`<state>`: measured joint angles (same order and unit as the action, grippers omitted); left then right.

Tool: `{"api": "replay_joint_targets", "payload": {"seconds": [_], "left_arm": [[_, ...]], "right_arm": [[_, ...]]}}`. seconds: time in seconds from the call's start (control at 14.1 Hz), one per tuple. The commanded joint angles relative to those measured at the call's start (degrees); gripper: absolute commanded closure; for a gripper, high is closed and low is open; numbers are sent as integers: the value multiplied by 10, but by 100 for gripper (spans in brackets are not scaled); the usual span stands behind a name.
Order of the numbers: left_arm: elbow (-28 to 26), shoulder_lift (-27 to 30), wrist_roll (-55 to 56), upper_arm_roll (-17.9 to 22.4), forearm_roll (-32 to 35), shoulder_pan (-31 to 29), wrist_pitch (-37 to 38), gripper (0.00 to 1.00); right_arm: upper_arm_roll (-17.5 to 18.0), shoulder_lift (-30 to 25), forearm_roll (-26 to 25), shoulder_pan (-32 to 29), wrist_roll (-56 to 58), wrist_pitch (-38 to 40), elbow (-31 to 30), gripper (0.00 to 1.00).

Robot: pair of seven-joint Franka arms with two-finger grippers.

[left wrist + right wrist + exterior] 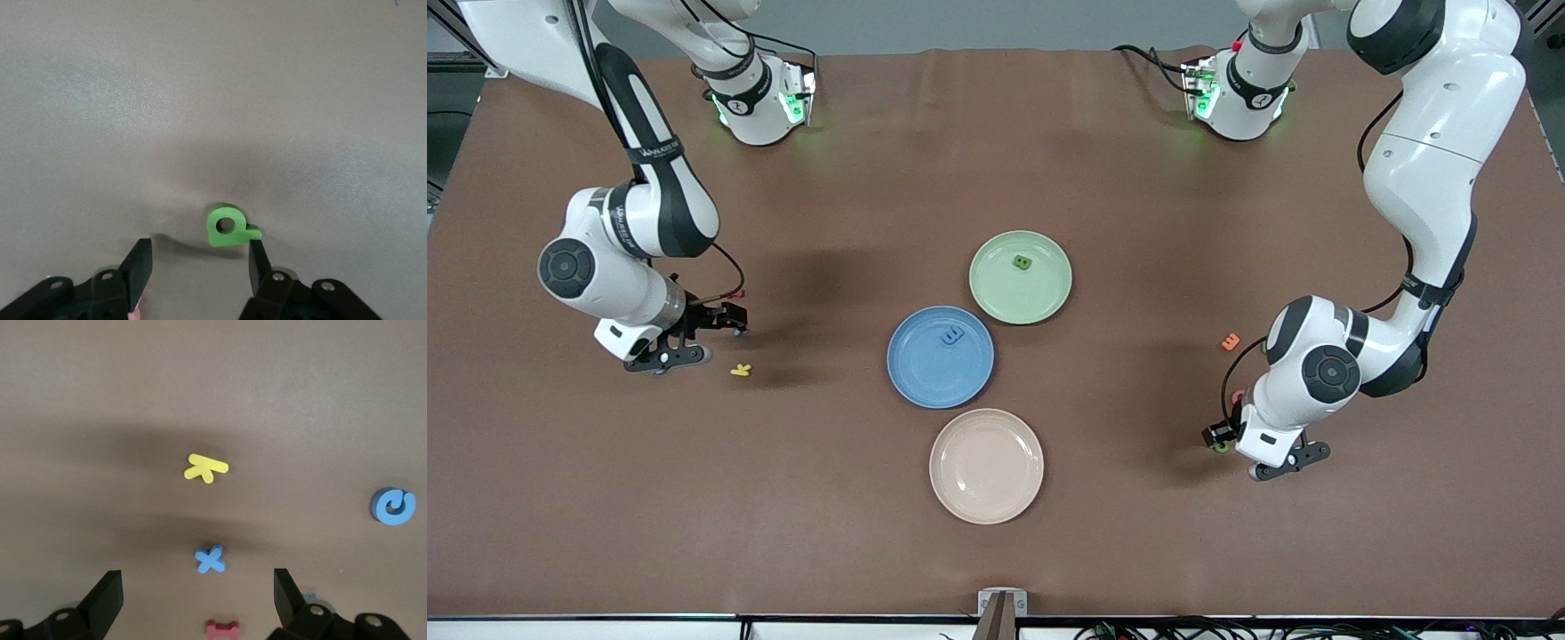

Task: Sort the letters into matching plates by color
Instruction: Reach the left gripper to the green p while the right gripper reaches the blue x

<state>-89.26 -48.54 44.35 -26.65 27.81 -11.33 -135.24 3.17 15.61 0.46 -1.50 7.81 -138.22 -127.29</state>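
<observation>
**Two letters plated, six left to sort**

Front view. You have one green letter (pixel 1022 262) in the pale green plate (pixel 1040 307) and one blue letter (pixel 952 335) in the blue plate (pixel 925 382). The beige plate (pixel 987 498) holds nothing. A yellow letter (pixel 740 370) lies just by the right gripper (pixel 694 342), an orange letter (pixel 1231 341) near the left arm. The left gripper (pixel 1258 453) sits low at its own end of the surface; a speck of green shows at its edge, the rest hidden under the wrist. By my count three green and three blue remain, and most are not visible here.

Left wrist view. Jaws part-closed, narrowing on nothing yet. A green letter with a hole (pixel 227 228) lies flat on the surface (pixel 200 100), off-centre in the gap, touching or just at the tip of one finger (pixel 257 260). Contact I cannot confirm. Which letter it is, I cannot read.

Right wrist view. Jaws wide, empty. A blue X (pixel 210 559) lies just ahead of the gap, the yellow letter further out. A blue curl (pixel 393 506) sits well outside one jaw. A red piece (pixel 222 629) is cut off by the frame edge, and a sliver of blue (pixel 309 595) peeks from under one finger, unidentifiable.
</observation>
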Motion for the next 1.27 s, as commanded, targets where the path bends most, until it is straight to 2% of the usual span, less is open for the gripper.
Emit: {"api": "replay_joint_targets", "payload": {"seconds": [0.0,0.21,0.49,0.85,1.2], "left_arm": [[14,-12,-7,1,6,5,1,33],[22,-13,-8,1,6,15,1,33],[31,-21,-8,1,7,21,1,33],[40,-29,-20,1,8,20,-6,33],[44,-33,-22,2,8,17,-11,33]], "right_arm": [[11,-10,-10,-17,25,-48,-34,0],[11,0,-12,-17,31,-99,-61,5],[11,21,-12,-16,31,-163,-85,17],[11,31,-12,-16,31,-169,-92,29],[11,48,-12,-18,31,-177,-91,32]]}}
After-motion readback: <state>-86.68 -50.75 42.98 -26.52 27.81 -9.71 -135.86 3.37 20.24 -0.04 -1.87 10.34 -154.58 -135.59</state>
